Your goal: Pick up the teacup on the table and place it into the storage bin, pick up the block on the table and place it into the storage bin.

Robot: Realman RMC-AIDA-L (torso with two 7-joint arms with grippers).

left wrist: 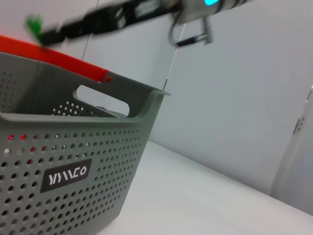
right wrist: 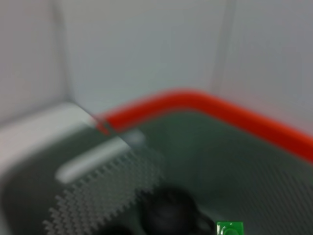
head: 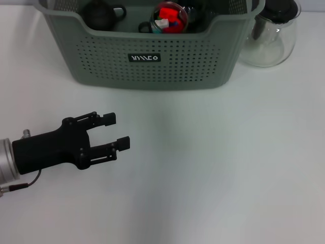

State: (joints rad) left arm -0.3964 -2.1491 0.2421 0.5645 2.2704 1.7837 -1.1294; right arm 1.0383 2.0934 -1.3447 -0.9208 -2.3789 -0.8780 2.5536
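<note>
A: Left pincer (head: 116,131) is low over the white table (head: 213,168), near-left part of the scene, pointing to the right. Its two fingers stand apart, almost fully open, w/ nothing between them.

B: And the right pincer?

A: Not visible in head view. Its wrist cam looks down into the storage bin, so that arm is somewhere above it, fingers closed on a green block.

B: Where is the storage bin?

A: Storage bin (head: 152,56) stands at the far side of the table, approx. centre, well apart from the left pincer. Black label w/ white letters (head: 144,58) faces near side.

B: What is inside?

A: A dark teacup (head: 101,14) w/ handle at the left part. To the right of it a round container (head: 170,18) w/ red, white and other coloured pieces in it. Right wrist cam also shows a green block (right wrist: 229,228), but held by the right pincer above the bin.

B: Anything else?

A: Clear glass pot w/ black lid (head: 271,33) just right of the bin, at the far right.
</note>
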